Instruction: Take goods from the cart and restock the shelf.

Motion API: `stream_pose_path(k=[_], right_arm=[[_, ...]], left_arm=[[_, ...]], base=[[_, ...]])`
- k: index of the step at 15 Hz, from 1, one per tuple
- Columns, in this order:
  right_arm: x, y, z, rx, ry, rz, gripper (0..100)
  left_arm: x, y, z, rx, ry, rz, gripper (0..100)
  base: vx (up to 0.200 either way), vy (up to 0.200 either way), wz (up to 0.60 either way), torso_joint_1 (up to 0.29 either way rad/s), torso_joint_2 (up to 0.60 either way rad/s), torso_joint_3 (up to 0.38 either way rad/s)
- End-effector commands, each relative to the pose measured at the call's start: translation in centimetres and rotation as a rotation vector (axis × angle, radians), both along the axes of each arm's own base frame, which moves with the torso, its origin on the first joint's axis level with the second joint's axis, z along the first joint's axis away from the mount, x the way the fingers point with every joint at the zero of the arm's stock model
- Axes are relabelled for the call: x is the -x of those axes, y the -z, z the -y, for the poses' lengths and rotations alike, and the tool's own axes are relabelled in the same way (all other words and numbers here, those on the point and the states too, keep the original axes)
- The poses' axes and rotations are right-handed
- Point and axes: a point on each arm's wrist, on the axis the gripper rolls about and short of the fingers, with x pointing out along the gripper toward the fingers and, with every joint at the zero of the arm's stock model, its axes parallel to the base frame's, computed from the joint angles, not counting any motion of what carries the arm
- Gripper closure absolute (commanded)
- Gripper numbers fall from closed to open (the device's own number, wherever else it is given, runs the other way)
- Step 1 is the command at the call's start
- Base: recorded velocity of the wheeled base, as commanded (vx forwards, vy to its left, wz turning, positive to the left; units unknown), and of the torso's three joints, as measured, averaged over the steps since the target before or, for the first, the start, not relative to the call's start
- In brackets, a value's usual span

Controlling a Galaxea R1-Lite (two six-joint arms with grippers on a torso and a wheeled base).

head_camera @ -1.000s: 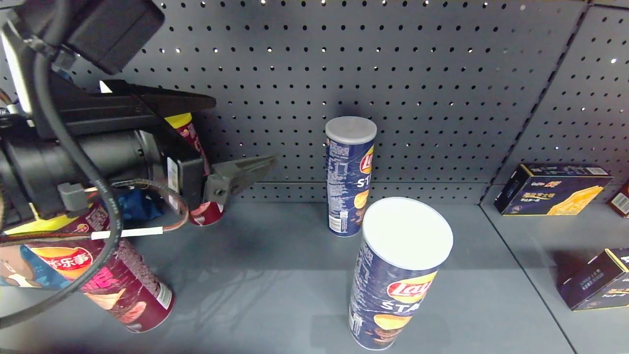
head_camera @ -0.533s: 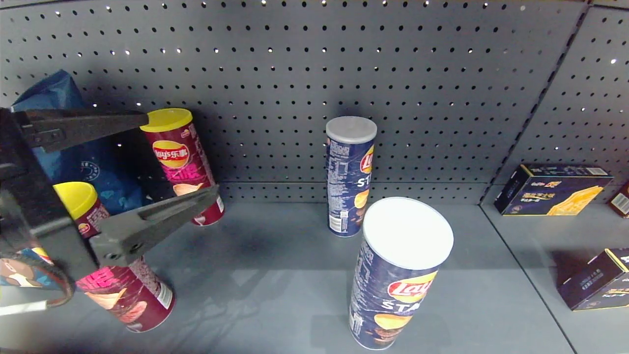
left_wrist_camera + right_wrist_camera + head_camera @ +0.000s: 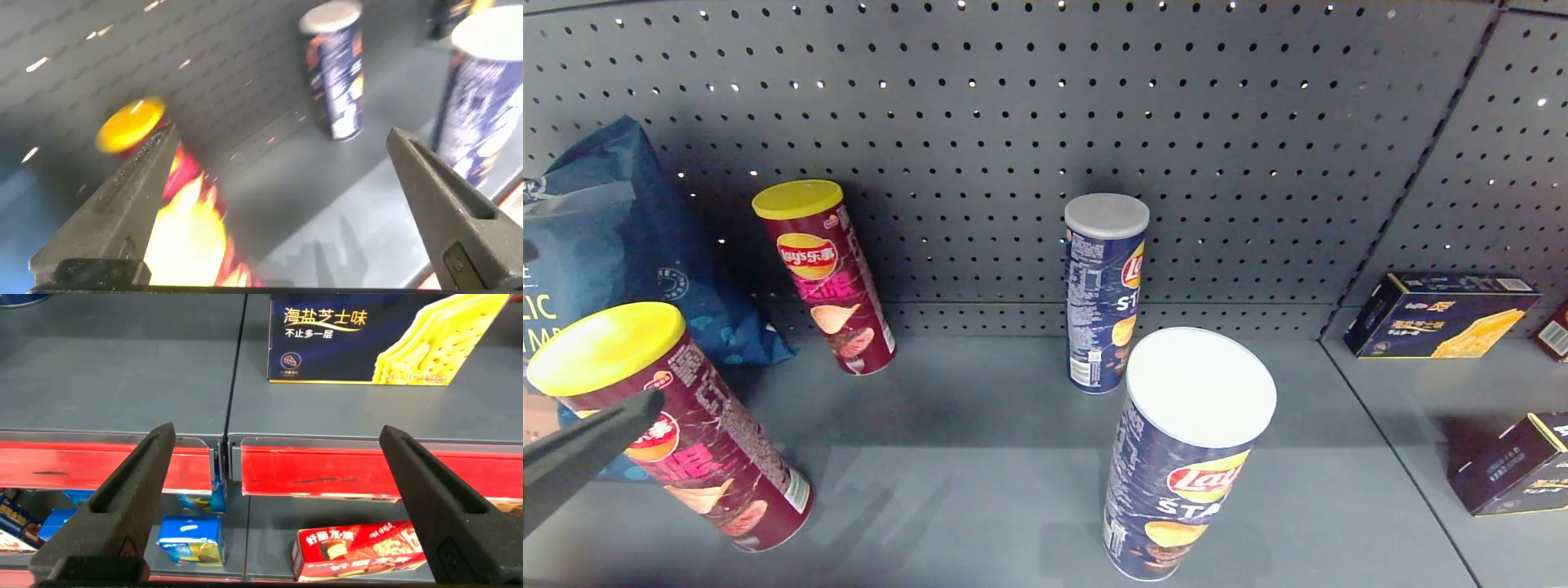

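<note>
While L gripper hangs w/ fingers wide apart beside front red can, 2nd red can stands at shelf back; R gripper fingers also apart, facing box.

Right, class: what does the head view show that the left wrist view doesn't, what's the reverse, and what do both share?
Head view alone: the dark boxes at right, and the rear red can and near red can together. Left wrist view alone: the left gripper with both fingers, spread wide. Shared: the blue bag at far left, the grey-lidded blue can at the back, the white-lidded blue can in front, the grey shelf, and one blurred red can; which of the two, I cannot tell.
</note>
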Motion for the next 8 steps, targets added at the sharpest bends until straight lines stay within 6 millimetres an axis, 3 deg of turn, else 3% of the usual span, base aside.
stream_pose_path(k=[1,4,8], right_arm=[[0.0,0.0,0.0,0.000,0.000,-0.001,0],[0.0,0.0,0.0,0.000,-0.002,-0.001,0],[0.0,0.0,0.0,0.002,-0.002,-0.001,0]], left_arm=[[3.2,2.3,-2.8,0.033,-0.105,0.026,0],[5.3,5.6,-4.7,-0.013,-0.304,-0.038,0],[5.1,8.9,-4.5,-0.004,-0.644,-0.138,0]], base=[[0.000,0.000,0.00,0.000,0.00,0.000],[0.000,0.000,0.00,0.000,0.00,0.000],[0.000,0.000,0.00,0.000,0.00,0.000]])
